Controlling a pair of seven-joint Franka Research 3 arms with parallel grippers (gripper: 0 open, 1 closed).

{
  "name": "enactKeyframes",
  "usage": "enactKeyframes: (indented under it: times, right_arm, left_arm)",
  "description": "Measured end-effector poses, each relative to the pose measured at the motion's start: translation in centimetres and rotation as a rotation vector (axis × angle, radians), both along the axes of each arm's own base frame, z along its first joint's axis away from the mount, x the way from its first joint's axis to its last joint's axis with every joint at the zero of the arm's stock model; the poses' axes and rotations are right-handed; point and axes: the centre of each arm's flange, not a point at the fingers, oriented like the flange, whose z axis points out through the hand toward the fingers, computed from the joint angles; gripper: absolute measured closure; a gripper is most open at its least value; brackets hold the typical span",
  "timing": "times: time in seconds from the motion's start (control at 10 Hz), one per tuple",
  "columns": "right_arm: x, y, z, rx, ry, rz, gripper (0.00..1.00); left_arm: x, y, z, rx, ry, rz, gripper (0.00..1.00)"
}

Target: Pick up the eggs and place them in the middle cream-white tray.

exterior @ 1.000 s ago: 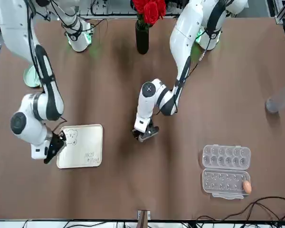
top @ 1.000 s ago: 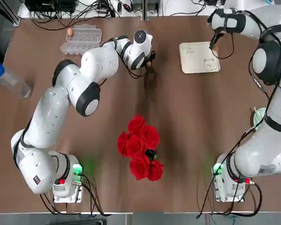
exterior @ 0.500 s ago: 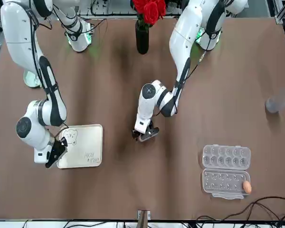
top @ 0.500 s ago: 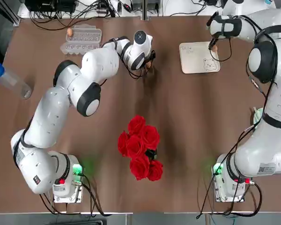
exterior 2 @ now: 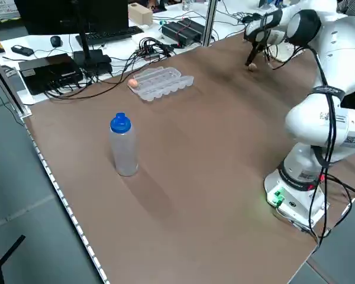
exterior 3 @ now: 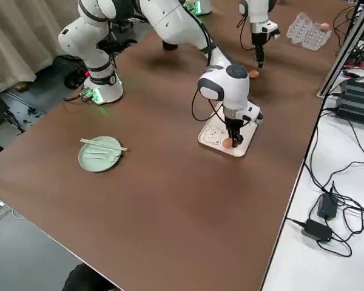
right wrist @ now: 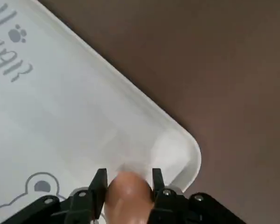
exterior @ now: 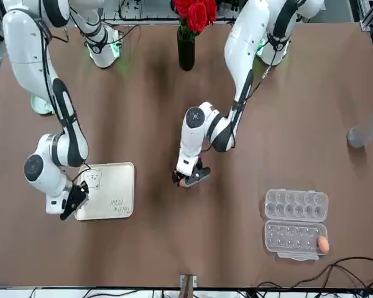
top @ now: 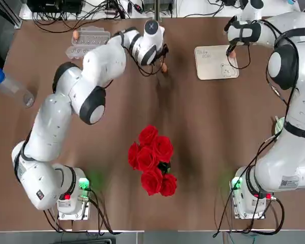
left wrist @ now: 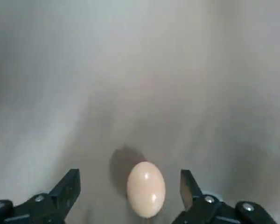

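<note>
One egg [right wrist: 128, 193] half hidden in right pincer [right wrist: 129, 179] over tray [right wrist: 60, 121], left pincer [left wrist: 130, 196] wide above another egg [left wrist: 146, 188]

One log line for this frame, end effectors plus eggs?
left end effector: open over small orange-brown egg on table | right end effector: shut on second egg above square cream-white tray | third egg: in clear carton

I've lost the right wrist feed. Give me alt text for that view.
The right tool is shut on a brown egg, held over a corner of the cream-white tray. Part of a bear drawing and grey lettering show on the tray, with bare brown table beyond its rim.
</note>
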Motion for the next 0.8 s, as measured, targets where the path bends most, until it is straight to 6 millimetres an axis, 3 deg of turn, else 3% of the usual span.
enactKeyframes:
  times: [0.2,0.4,0.6,0.8]
  right_arm:
    - [-0.1,-0.1,-0.4,0.000,0.004,-0.001,0.55]
    - [-0.1,-0.1,-0.6,-0.001,0.005,-0.001,0.54]
    - [-0.1,-0.1,-0.6,-0.001,0.005,-0.002,0.52]
    - [-0.1,-0.1,-0.6,-0.001,0.004,-0.002,0.47]
  left_arm:
    - [2.8,3.6,5.2,0.014,-0.008,0.012,0.05]
    - [6.2,9.3,7.9,0.057,0.007,0.014,0.03]
    - [9.9,17.0,8.3,0.125,0.054,0.006,0.03]
    - [13.4,26.0,9.7,0.173,0.055,-0.032,0.03]
